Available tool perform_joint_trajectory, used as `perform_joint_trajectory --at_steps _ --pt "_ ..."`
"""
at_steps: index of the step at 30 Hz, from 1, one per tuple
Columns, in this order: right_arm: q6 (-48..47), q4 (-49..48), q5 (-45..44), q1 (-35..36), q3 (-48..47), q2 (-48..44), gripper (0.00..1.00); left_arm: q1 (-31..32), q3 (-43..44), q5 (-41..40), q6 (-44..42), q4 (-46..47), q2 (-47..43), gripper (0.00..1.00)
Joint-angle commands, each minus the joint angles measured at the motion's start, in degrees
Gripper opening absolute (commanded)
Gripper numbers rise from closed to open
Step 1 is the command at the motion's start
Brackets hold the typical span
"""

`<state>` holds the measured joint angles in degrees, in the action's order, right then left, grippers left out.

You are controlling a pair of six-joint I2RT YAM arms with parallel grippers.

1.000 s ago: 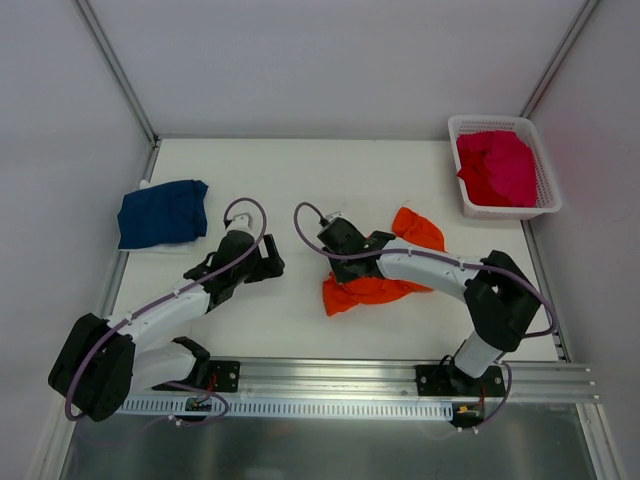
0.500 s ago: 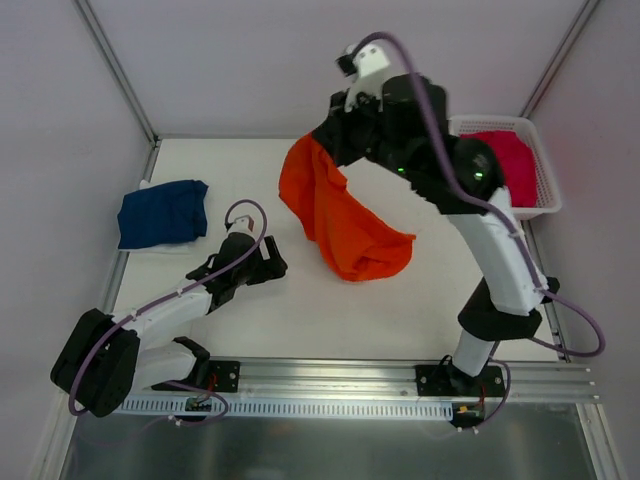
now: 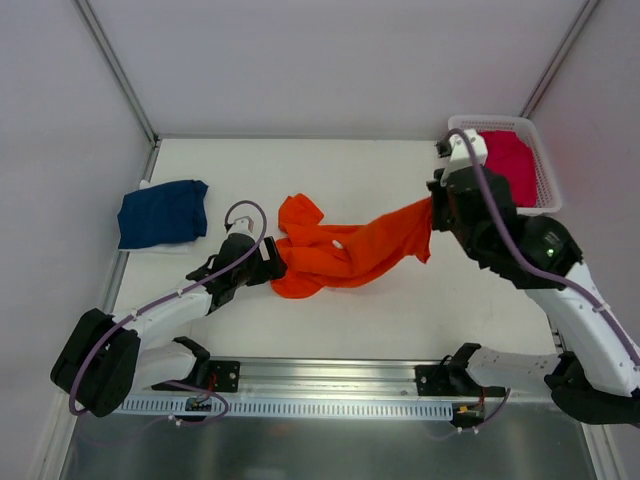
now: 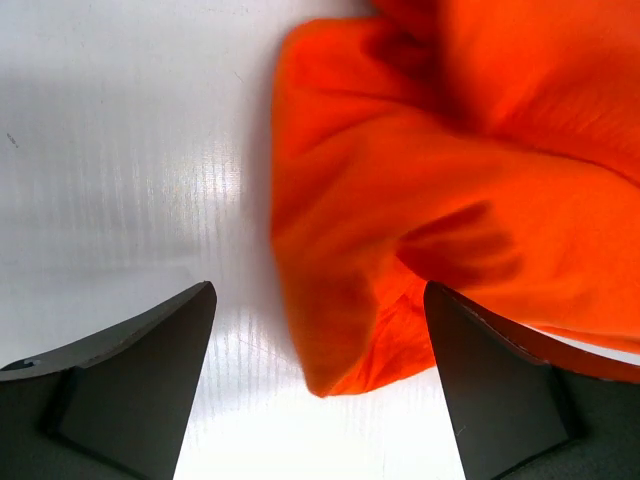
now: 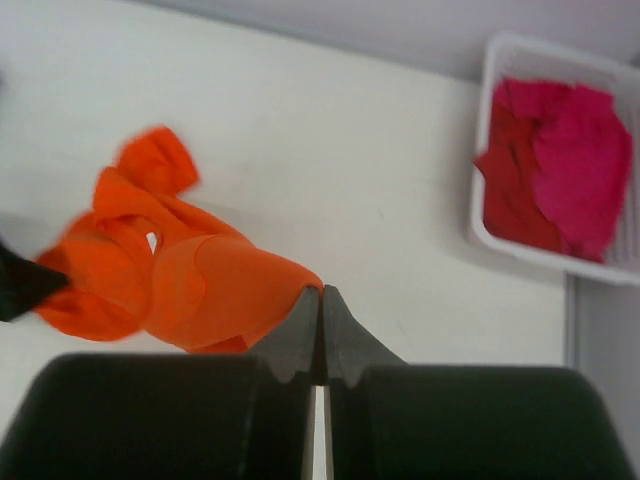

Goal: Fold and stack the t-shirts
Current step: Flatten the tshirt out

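Orange t-shirt [image 3: 340, 255]: unfolded and crumpled. It lies on the table [image 3: 350, 170] to the left of the basket [image 3: 505, 211] and nearer the arm bases than the basket. It is drawn out into a long band. The end nearer the basket is lifted off the surface, and the end farther from the basket is bunched on the table in loose folds, with one lobe turned toward the back edge.

Right gripper [image 3: 432, 206]: clenched on the raised end of the orange t-shirt, just beside the basket's near-left corner. In the right wrist view the jaws meet with no gap, and the cloth edge is pinched at their tips.

Left gripper [image 3: 272, 264]: released. It sits low at the bunched end, well to the left of the basket. In the left wrist view the jaws stand wide apart. The lowest fold of orange cloth hangs between them and touches neither jaw.

Navy t-shirt [image 3: 162, 213]: folded and flat on the table, far to the left of the basket, near the opposite side edge.

Magenta-pink t-shirts [image 3: 510, 165]: heaped inside the basket, unfolded.
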<state>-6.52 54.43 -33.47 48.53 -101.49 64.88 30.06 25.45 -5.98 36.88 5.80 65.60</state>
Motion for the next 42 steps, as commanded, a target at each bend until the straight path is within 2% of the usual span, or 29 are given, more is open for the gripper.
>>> perform_joint_trajectory --at_steps 1,4,6,7,8,9,10,11,13,14,16,19,22,27,34,42 --pt "6.32 2.51 -13.63 -1.24 11.71 -3.87 0.01 0.61 0.74 1.06 0.56 1.23 -0.57 0.86" --pt "15.18 8.04 -13.81 -2.65 18.93 -7.4 0.01 0.61 0.83 0.97 0.29 0.53 -0.65 0.86" --pt "18.81 11.12 -13.03 -2.83 22.37 -8.45 0.13 0.61 0.74 0.62 0.21 0.35 -1.09 0.86" --pt "19.79 11.13 -12.24 -2.74 24.13 -8.63 0.28 0.61 0.74 0.53 0.12 0.18 -1.09 0.86" --pt "21.45 11.04 -11.53 -2.74 27.19 -8.72 0.74 0.61 1.0 0.27 -0.32 0.09 -1.35 0.86" --pt "21.47 9.13 -10.4 -2.74 28.62 -8.2 0.91 0.61 1.35 -0.08 -0.58 -0.09 -1.53 0.87" --pt "20.68 6.85 -9.69 -2.74 30.02 -7.93 0.98 0.61 1.7 -0.43 -0.85 -0.61 -1.71 0.87" --pt "17.63 4.04 -8.46 -2.74 32.65 -7.67 0.99 0.61 2.58 -0.96 -1.28 -1.05 -1.71 0.87" --pt "13.23 -8.51 -2.67 -2.74 35.21 -6.88 0.99 0.61 3.46 -2.89 -1.55 -1.67 -1.62 0.87" --pt "9.9 -16.91 2.57 -2.92 37.14 -5.57 0.99 0.61 4.33 -4.2 -1.64 -1.85 -1.53 0.87" --pt "7.07 -26.42 10.57 -3.53 37.25 -2.93 0.99 0.7 5.22 -5.53 -1.47 -2.46 -1.36 0.87" --pt "4.77 -32.7 19.9 -5.81 34.18 6.28 1.0 0.61 5.14 -8.08 -0.67 -3.08 -1.88 0.87" --pt "3.45 -35.96 26.07 -7.4 28.29 17.09 0.99 0.52 4.08 -10.36 0.2 -3.69 -3.19 0.87" --pt "2.04 -37.82 30.74 -7.84 17.13 34.04 0.99 0.43 1.45 -12.82 -0.14 -3.69 -7.58 0.89" --pt "3.45 -39.93 37.25 -7.84 8.6 47.68 0.98 -0.27 0.21 -12.74 -1.29 -4.48 -8.57 0.9" --pt "3.8 -41.86 44.45 -7.93 0.34 57.8 0.96 -0.27 -0.93 -12.57 0.56 -4.31 -6.63 0.9"
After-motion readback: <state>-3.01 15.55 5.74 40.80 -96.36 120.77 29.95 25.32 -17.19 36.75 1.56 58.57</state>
